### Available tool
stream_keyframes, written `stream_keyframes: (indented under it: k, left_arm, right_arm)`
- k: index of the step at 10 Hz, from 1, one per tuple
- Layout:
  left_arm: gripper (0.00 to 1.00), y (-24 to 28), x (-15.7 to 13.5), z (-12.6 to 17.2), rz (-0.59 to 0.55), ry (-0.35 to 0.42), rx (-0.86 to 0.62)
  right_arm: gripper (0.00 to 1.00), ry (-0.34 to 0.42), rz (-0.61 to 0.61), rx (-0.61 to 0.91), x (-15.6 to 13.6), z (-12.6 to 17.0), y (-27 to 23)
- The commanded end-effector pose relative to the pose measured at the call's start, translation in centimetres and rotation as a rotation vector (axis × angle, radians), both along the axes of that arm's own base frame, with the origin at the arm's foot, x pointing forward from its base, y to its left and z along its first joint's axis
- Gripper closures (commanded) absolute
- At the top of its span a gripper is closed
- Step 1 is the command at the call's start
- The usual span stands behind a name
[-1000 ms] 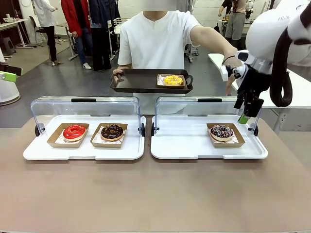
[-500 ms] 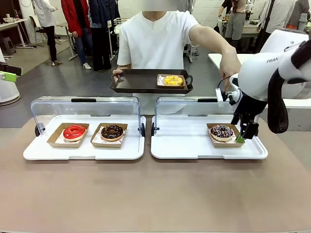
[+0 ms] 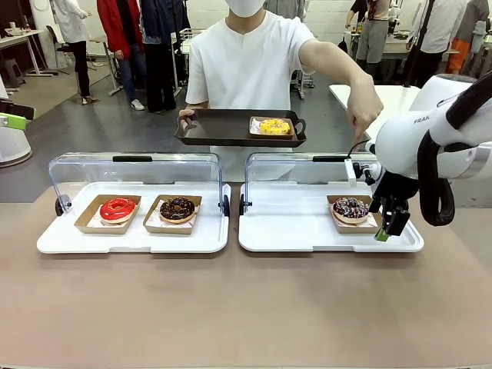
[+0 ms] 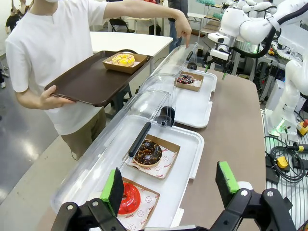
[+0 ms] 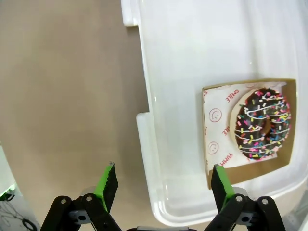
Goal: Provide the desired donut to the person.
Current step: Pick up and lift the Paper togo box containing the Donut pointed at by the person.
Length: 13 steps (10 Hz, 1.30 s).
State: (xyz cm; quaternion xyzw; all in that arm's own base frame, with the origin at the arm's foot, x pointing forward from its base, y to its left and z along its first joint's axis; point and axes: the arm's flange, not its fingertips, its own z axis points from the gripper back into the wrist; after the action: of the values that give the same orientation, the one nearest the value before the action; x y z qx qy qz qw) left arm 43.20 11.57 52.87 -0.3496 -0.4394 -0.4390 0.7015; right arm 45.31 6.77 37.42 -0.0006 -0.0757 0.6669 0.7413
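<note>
A yellow iced donut (image 3: 274,126) lies on the dark brown tray (image 3: 215,127) the person (image 3: 250,69) holds, while the right claw (image 3: 390,229), wide open and empty, hangs just beside the ungrasped sprinkled chocolate donut (image 3: 350,207).

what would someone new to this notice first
The person at the far side holds a brown tray carrying a yellow donut, and points a hand down toward the sprinkled donut in the right display case. The right gripper hangs open just beside that donut, near the case's right edge. A red donut and a chocolate donut sit in the left display case.
</note>
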Motion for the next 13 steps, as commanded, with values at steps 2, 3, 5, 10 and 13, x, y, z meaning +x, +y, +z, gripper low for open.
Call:
stream_keyframes:
  k: [2, 3, 5, 10, 13]
  left_arm:
    - [0.00, 0.0, -0.1, 0.1, 0.001, -0.005, -0.009]
    - [0.00, 0.0, -0.1, 0.1, 0.001, -0.005, -0.009]
    - [0.00, 0.0, -0.1, 0.1, 0.001, -0.005, -0.009]
    - [0.00, 0.0, -0.1, 0.1, 0.001, -0.005, -0.009]
    - [0.00, 0.0, -0.1, 0.1, 0.001, -0.005, -0.009]
  right_arm:
    - [0.00, 0.008, -0.007, -0.006, 2.3, -1.3, -0.9]
    - [0.00, 0.020, -0.017, -0.001, 3.0, -1.5, -1.3]
    - [0.00, 0.042, -0.025, 0.011, 4.2, -1.6, -1.6]
    - [0.00, 0.032, -0.040, -0.002, 3.8, -1.6, -1.5]
    - [0.00, 0.044, -0.035, -0.003, 4.2, -1.5, -1.2]
